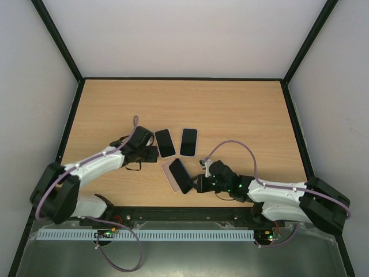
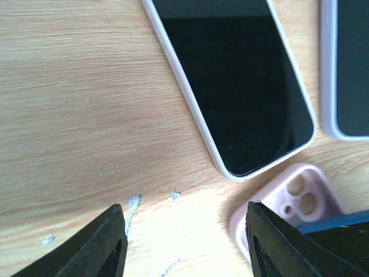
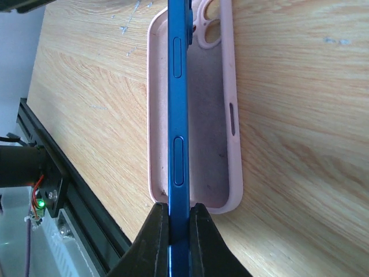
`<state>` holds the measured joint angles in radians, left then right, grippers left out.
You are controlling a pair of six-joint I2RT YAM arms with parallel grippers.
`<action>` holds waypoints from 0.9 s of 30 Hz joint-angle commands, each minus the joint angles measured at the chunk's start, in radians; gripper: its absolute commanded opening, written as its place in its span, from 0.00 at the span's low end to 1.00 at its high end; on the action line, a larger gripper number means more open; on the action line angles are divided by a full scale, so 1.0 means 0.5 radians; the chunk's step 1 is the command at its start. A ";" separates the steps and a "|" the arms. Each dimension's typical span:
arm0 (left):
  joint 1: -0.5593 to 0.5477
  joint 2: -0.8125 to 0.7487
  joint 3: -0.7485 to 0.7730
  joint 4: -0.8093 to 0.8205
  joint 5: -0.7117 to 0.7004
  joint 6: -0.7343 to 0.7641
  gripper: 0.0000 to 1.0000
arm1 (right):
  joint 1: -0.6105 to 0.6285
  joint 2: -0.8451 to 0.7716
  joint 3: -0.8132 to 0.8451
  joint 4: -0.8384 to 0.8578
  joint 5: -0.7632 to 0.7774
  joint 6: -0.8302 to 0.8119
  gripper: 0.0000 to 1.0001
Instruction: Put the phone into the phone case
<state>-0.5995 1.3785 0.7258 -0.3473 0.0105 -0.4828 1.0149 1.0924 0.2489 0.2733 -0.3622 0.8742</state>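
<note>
- The right gripper point(image 3: 179, 214) is clamped on the blue phone point(image 3: 177, 104), holding it on its long edge above the pink phone case point(image 3: 222, 115).
- The case lies open side up on the wooden table point(image 1: 230, 109); whether the phone touches its floor cannot be told.
- The left gripper point(image 2: 184, 236) hovers near the case's camera-cutout end, fingers apart and empty.
- Beyond the case, a white-edged phone point(image 2: 230, 81) and a lilac-edged phone point(image 2: 349, 69) lie side by side, screens up.
</note>
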 commanded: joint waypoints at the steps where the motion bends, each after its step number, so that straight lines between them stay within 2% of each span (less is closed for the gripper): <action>1: 0.089 -0.297 -0.196 0.172 0.270 -0.166 0.60 | 0.000 0.102 0.140 0.144 0.032 -0.132 0.02; 4: 0.096 -0.474 -0.328 0.303 0.402 -0.248 0.66 | -0.001 0.162 0.171 0.184 0.023 -0.153 0.02; 10: 0.096 -0.587 -0.553 0.515 0.504 -0.403 0.68 | -0.002 0.247 0.191 0.231 0.027 -0.143 0.02; 19: 0.094 -0.610 -0.832 0.929 0.676 -0.622 0.68 | -0.002 0.262 0.172 0.292 0.155 -0.082 0.02; 27: 0.088 -0.544 -0.922 1.083 0.718 -0.682 0.67 | -0.001 0.243 0.192 0.398 0.041 0.032 0.02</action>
<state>-0.5552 1.0946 0.2817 0.1230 0.3439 -0.8017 1.0149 1.2381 0.3191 0.3702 -0.3393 0.8597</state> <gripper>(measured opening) 0.673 0.044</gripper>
